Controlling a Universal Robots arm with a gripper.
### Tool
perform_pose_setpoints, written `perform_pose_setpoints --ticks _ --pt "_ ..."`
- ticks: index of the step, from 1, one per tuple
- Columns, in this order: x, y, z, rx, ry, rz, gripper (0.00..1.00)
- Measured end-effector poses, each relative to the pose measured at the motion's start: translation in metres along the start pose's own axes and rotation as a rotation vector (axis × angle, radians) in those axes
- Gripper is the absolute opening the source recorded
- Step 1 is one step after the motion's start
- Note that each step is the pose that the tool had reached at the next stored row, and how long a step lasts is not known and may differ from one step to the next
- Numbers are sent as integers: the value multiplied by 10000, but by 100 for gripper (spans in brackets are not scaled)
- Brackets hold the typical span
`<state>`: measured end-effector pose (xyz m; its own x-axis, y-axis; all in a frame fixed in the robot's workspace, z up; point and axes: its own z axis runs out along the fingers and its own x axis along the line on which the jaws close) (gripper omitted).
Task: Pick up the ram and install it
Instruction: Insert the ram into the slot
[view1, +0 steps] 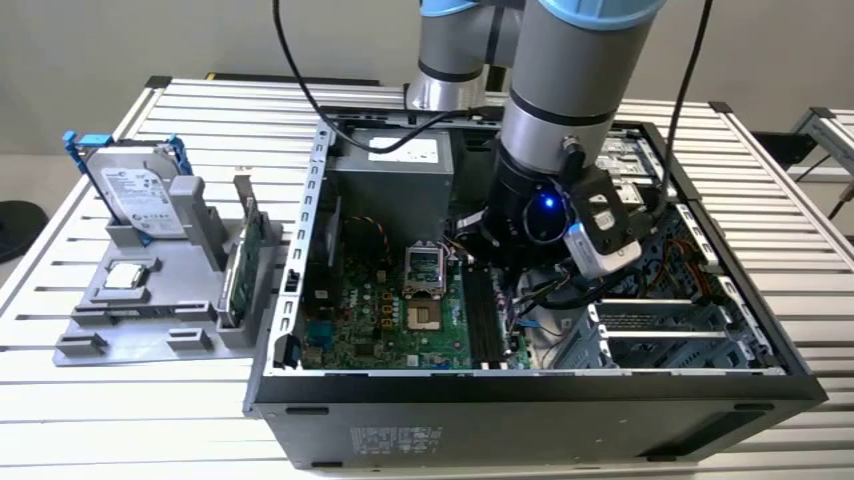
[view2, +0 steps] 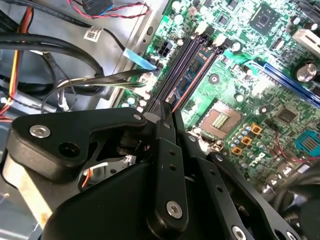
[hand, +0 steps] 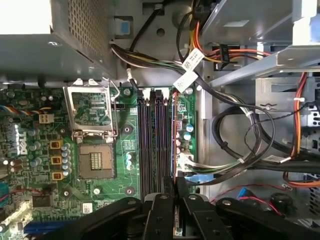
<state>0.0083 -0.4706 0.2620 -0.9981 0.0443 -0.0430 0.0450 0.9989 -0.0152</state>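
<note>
The ram (view2: 194, 69) is a thin dark stick with a bluish label. It stands on edge along the outermost of the black memory slots (view2: 176, 70) on the green motherboard (view2: 260, 75). My gripper (view2: 167, 109) is shut on its middle, one black finger on each side. In the first wrist view the ram (hand: 174, 145) shows edge-on as a thin orange-lined strip beside the memory slots (hand: 152, 145), with the gripper (hand: 175, 189) pinching it. In the exterior view the gripper (view1: 501, 295) reaches down inside the open computer case (view1: 534, 385) over the slots (view1: 481, 325).
The processor socket (hand: 92, 160) lies beside the slots. Cable bundles (hand: 240, 135) and a drive cage (view1: 667, 335) crowd the other side. The power supply (view1: 387, 170) sits at the case's far end. Outside, a grey holder (view1: 134, 310) carries a hard drive (view1: 140, 195) and a green expansion card (view1: 240, 265).
</note>
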Motion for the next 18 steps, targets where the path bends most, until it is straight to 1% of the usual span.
perform_pose_setpoints --ticks 9,15,18 --pt "6 -14 148 3 1 -1 0" --pt "5 -14 157 20 2 -1 0" --pt "6 -14 189 20 2 -1 0"
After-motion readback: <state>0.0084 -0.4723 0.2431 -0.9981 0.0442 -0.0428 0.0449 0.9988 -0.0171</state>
